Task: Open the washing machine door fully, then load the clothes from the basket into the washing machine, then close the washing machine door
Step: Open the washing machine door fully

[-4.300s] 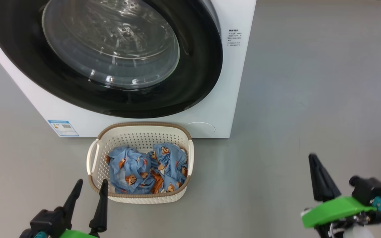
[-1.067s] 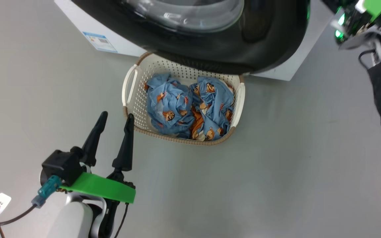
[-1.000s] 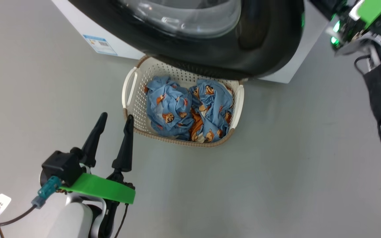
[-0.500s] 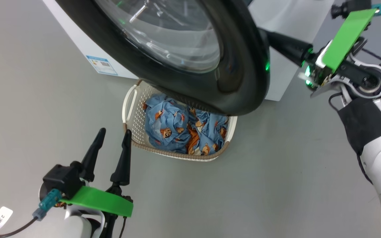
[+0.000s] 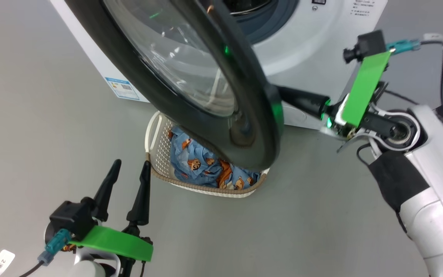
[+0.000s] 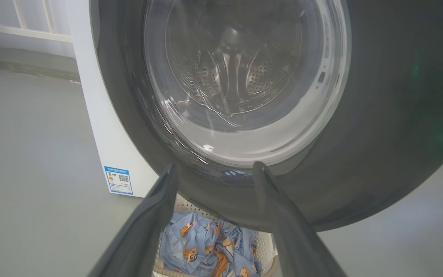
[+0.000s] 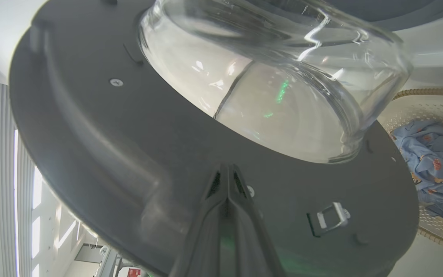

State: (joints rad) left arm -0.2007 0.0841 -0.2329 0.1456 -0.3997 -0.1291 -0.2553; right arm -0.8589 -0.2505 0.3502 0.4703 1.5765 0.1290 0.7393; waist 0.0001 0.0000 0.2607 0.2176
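Left gripper (image 5: 131,163): two fingers spread wide, empty, just beside the left wall of the one basket (image 5: 155,154). The basket stands on the floor at the foot of the one washing machine (image 5: 306,42). The clothes (image 5: 200,167) are heaped inside it, their number unclear under the partly open washing machine door (image 5: 190,77). Right gripper (image 7: 227,171): fingers pressed together, holding nothing, tips at the door's dark inner face.
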